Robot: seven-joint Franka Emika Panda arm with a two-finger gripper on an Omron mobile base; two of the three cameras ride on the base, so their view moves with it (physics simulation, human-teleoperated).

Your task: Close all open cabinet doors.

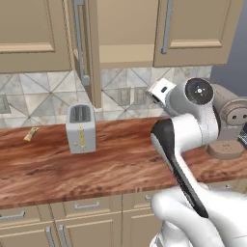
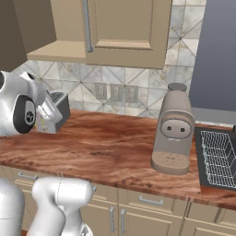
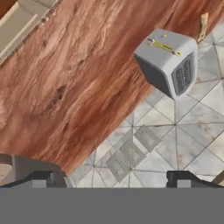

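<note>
A home kitchen: beige wall cabinets (image 1: 193, 34) hang above a reddish wood-grain table (image 1: 111, 169), with matching drawers (image 1: 87, 206) beneath. Diamond-patterned grey tiles (image 2: 138, 78) line the wall, set with electrical outlets (image 2: 116, 92). A silver toaster (image 1: 80, 128), a beige coffee machine (image 2: 174, 129) and a wire dish rack (image 2: 217, 157) stand on the table.

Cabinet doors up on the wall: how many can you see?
3. A closed door at far left, an open door swung out edge-on above the toaster, and a closed door at right. More may lie outside the picture.
</note>
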